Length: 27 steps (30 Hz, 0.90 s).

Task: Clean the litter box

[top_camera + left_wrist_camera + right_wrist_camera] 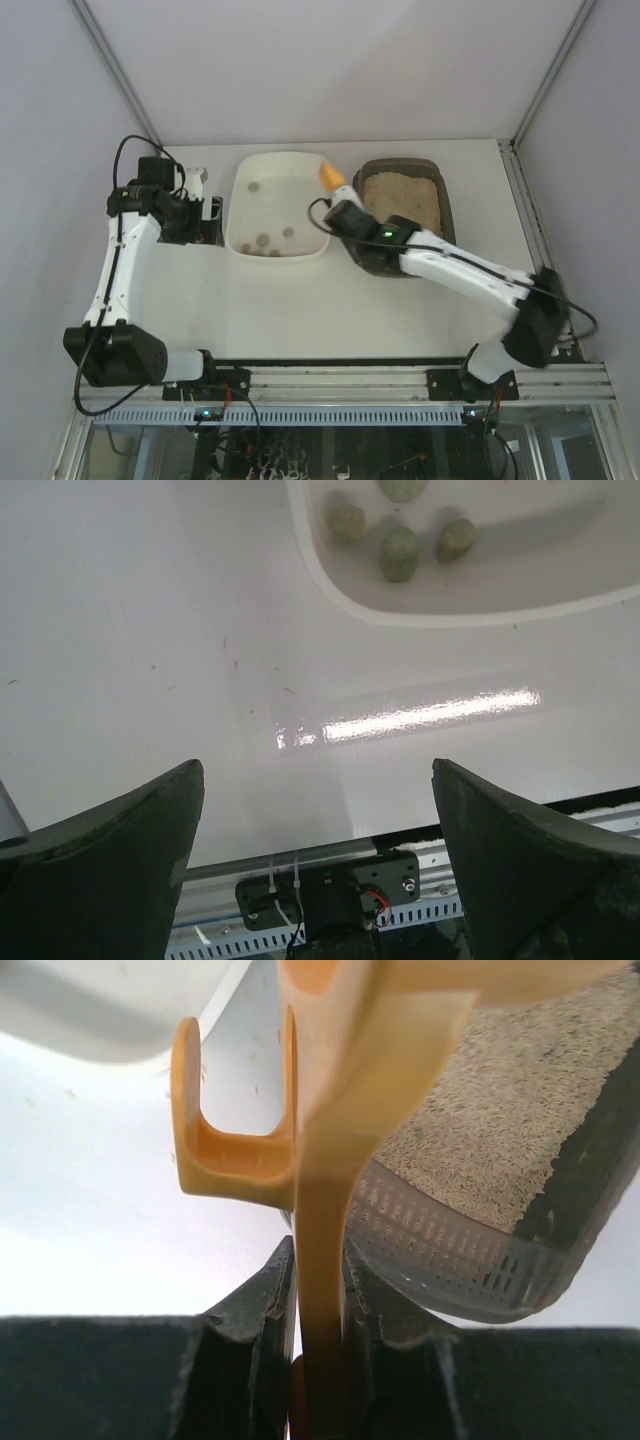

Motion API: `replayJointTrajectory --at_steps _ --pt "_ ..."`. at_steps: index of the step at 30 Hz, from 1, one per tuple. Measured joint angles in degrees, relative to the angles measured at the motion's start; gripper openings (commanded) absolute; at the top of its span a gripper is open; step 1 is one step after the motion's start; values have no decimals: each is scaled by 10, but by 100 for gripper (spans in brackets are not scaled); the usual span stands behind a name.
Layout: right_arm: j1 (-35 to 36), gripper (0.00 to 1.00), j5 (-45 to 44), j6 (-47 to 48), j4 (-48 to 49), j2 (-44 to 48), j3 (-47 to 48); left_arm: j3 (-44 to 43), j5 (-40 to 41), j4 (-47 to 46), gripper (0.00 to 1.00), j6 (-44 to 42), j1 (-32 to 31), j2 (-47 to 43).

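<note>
The dark brown litter box with beige litter sits at the back right; its rim and litter also show in the right wrist view. The white tub to its left holds several greenish-grey clumps, also seen in the left wrist view. My right gripper is shut on the handle of the yellow scoop, whose head is raised between the tub and the litter box. My left gripper is open and empty, left of the tub.
A small white and black part of my left gripper shows at the back left. The metal rail runs along the table's near edge. The cell's walls close in at the back and both sides.
</note>
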<state>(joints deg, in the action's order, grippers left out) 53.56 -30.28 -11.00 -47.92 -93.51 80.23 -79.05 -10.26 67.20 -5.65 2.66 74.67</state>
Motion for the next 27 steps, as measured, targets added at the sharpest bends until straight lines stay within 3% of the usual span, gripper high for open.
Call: replayJointTrajectory --at_steps 4,9,13,21,27 --pt "-67 0 58 -34 51 175 -65 -36 23 8 100 -2 -3 66" --pt "-175 0 105 -60 101 278 -123 -61 30 23 100 -12 -21 122" --pt "-206 0 137 -73 106 251 -149 -109 22 46 100 -20 -38 146" --pt "-282 0 251 -99 109 151 -162 -332 4 34 100 -24 -79 251" --pt "-326 0 314 -108 90 102 -128 -441 1 6 100 -2 -113 327"
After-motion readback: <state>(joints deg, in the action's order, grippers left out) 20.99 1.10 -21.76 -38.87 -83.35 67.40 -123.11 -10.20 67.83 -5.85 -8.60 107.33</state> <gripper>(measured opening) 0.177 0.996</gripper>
